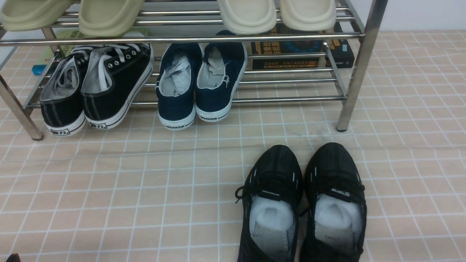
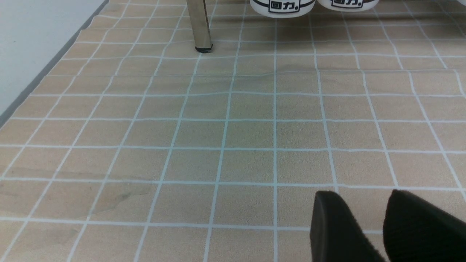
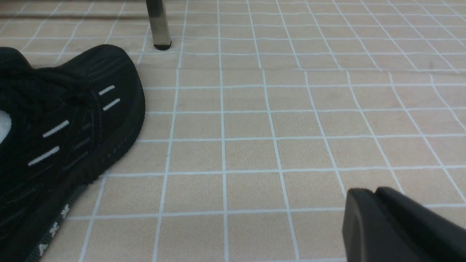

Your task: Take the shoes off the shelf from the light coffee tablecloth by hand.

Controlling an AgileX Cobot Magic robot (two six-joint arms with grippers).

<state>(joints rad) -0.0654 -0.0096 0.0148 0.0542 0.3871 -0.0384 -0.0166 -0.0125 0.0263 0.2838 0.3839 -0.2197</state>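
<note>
The black shoes (image 1: 304,203) stood side by side on the light coffee tablecloth (image 1: 109,189), clear of the shelf (image 1: 358,62). Left tool (image 2: 367,222) parted, empty; right tool (image 3: 375,214) nearly closed, empty.

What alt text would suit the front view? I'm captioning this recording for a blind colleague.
A pair of black knit sneakers stuffed with white paper stands on a beige grid-printed tablecloth, toes toward a chrome shoe rack. Its lower tier holds black canvas sneakers and navy shoes; pale slippers sit above.
</note>
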